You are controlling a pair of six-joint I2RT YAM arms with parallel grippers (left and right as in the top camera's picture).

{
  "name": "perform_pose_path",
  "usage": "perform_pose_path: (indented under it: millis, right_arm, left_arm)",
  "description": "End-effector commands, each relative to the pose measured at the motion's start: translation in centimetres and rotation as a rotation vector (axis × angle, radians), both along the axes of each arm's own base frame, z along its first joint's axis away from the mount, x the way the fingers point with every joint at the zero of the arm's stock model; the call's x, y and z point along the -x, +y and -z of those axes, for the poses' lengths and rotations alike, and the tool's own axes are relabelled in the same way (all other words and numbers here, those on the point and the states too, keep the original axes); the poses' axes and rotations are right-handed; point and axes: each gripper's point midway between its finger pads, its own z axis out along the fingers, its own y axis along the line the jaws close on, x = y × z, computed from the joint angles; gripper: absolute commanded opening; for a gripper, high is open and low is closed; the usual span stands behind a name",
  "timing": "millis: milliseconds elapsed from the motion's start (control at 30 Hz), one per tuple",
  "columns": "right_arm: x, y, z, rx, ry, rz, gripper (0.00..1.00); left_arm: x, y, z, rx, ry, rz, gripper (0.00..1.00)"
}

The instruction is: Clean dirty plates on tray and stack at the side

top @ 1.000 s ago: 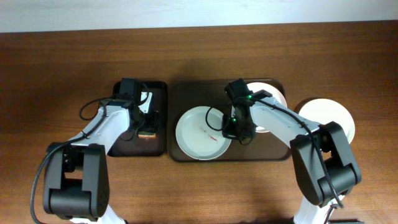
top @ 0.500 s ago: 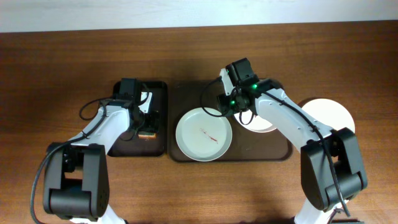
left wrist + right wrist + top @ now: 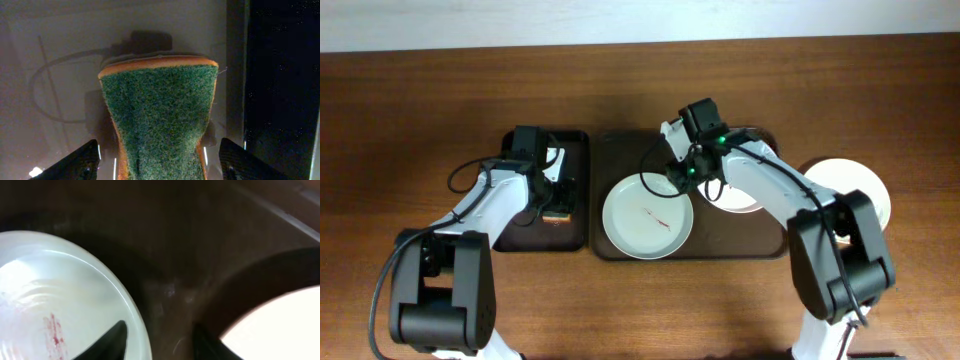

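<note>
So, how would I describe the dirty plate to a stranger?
On the wooden table, find the large dark brown rectangular tray. The round white plate lies in its left half. Only this plate shows a red smear at its centre.

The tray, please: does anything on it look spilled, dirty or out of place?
Only the left plate on the tray stands out: a thin red smear marks its centre. Nothing looks spilled or askew.
</note>
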Motion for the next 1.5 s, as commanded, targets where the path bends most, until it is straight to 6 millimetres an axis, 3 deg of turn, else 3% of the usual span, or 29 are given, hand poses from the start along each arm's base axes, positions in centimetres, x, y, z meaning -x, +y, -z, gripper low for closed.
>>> perform_pose_path:
  millis: [0, 67, 167, 300, 467, 733, 933, 1233, 1467]
  right_arm:
    - [0.6, 0.5, 1.6, -0.009, 0.049, -0.019, 0.36]
    - [1.0, 0.4, 2.2, -0.001, 0.075, -0.013, 0.33]
    - [1.7, 0.2, 3.0, 0.01, 0.109, -0.014, 0.17]
    - [1.8, 0.1, 3.1, 0.01, 0.123, 0.004, 0.04]
    - [2.4, -0.7, 3.1, -0.006, 0.194, 0.166, 0.04]
    - [4.0, -2.7, 2.3, -0.033, 0.36, 0.565, 0.04]
    - [5.8, -3.5, 2.5, 0.006, 0.443, 0.671, 0.04]
    - [8.2, -3.5, 2.4, 0.029, 0.551, 0.692, 0.04]
    - [8.3, -3.1, 2.3, 0.009, 0.564, 0.685, 0.04]
  left_arm:
    - [-0.2, 0.0, -0.1, 0.006, 0.0, 0.002, 0.75]
    - [-0.2, 0.0, -0.1, 0.006, 0.0, 0.002, 0.75]
    - [-0.2, 0.0, -0.1, 0.006, -0.001, 0.002, 0.75]
    - [-0.2, 0.0, -0.1, 0.006, 0.0, 0.002, 0.75]
    - [-0.1, 0.0, 0.0, 0.006, 0.004, 0.002, 0.75]
    - [0.0, 0.0, 0.0, 0.006, 0.006, 0.002, 0.75]
    - [-0.1, 0.0, 0.0, 0.006, 0.003, 0.002, 0.75]
    - [-0.7, -0.1, -0.2, 0.009, -0.024, 0.002, 0.75]
    - [-1.0, -0.1, -0.3, 0.01, -0.035, 0.002, 0.72]
